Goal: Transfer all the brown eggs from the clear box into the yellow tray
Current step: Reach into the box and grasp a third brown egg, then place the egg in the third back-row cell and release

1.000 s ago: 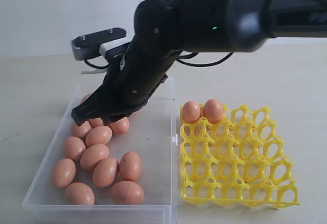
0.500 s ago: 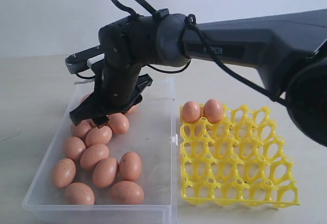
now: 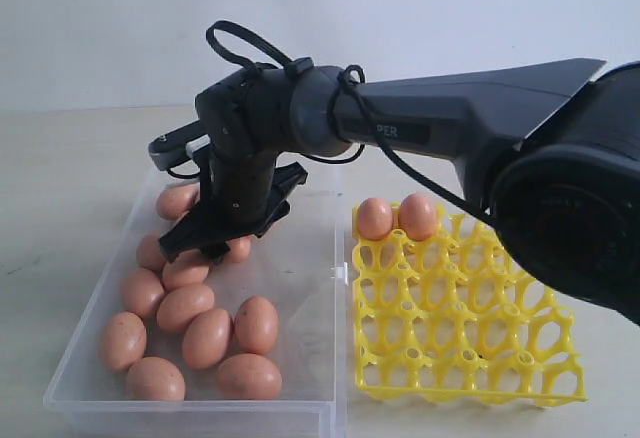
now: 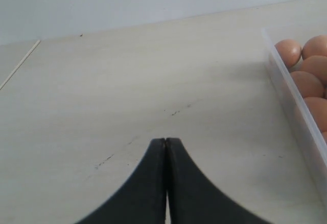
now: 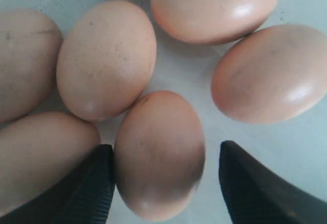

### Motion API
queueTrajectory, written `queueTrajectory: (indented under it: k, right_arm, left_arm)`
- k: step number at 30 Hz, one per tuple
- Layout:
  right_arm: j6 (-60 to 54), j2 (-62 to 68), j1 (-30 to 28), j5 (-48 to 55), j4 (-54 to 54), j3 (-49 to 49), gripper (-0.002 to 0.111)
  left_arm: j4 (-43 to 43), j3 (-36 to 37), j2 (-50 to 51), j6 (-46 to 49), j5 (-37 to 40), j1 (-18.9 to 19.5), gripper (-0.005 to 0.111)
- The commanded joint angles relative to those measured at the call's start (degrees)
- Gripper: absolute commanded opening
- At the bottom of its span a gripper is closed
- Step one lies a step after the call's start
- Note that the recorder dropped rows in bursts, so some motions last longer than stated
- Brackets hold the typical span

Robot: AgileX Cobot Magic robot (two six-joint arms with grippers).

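Clear box [image 3: 300, 298] floor, brown egg [image 5: 159, 155] within spread tool [image 5: 166, 175]

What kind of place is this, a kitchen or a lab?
Probably a robotics test bench: bare pale tabletop, plain wall, and a black robot arm over a clear box of brown eggs.

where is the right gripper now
Exterior view, left side: the right gripper is open above the clear box, its jaws either side of one egg.
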Motion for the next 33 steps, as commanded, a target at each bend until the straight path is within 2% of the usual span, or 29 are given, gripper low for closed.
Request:
queueTrajectory:
  k: [1,3,5,6,9,10,12,16,21,24,28,33]
  right_arm:
    - [0.0,1.2,-0.3,-1.6,-0.1,-0.4,0.058]
    - [0.0,1.4,-0.3,-2.2,0.0,-0.4,0.057]
    - [0.0,1.6,-0.3,-2.3,0.0,-0.4,0.048]
    - [0.0,1.6,-0.3,-2.3,0.0,-0.4,0.042]
    - [0.0,1.2,-0.3,-2.0,-0.2,-0.4,0.008]
    - [-0.1,0.5,-0.3,-2.1,-0.2,-0.4,0.001]
    - [-0.1,-1.3,-0.3,-4.0,-0.5,0.5,0.0]
    - [-0.2,-8.7,0.2,-20.8,-0.6,10.9,0.0]
    - [-5.3,-21.2,0.0,-49.0,-0.6,32.9,0.0]
    - [-14.9,-27.4,-1.2,-60.7,0.2,44.7,0.0]
    - [-25.3,-34.2,-4.0,-68.0,6.3,55.2,0.0]
    - [-25.6,-41.4,-9.4,-72.3,9.0,65.2,0.0]
  left_arm:
    - [-0.1,-0.2,-0.3,-0.3,-0.5,-0.3,0.0]
    - [-0.1,-0.2,-0.3,-0.3,-0.5,-0.3,0.0]
    - [-0.1,-0.2,-0.3,-0.3,-0.5,-0.3,0.0]
    - [-0.1,-0.2,-0.3,-0.3,-0.5,-0.3,0.0]
    - [-0.1,-0.2,-0.3,-0.3,-0.5,-0.3,0.0]
    - [-0.1,-0.2,-0.3,-0.3,-0.5,-0.3,0.0]
    - [-0.1,-0.2,-0.3,-0.3,-0.5,-0.3,0.0]
    - [-0.1,-0.2,-0.3,-0.3,-0.5,-0.3,0.0]
    - [-0.1,-0.2,-0.3,-0.3,-0.5,-0.3,0.0]
    - [-0.1,-0.2,-0.3,-0.3,-0.5,-0.3,0.0]
    - [-0.1,-0.2,-0.3,-0.3,-0.5,-0.3,0.0]
    - [-0.1,-0.2,-0.3,-0.3,-0.5,-0.3,0.0]
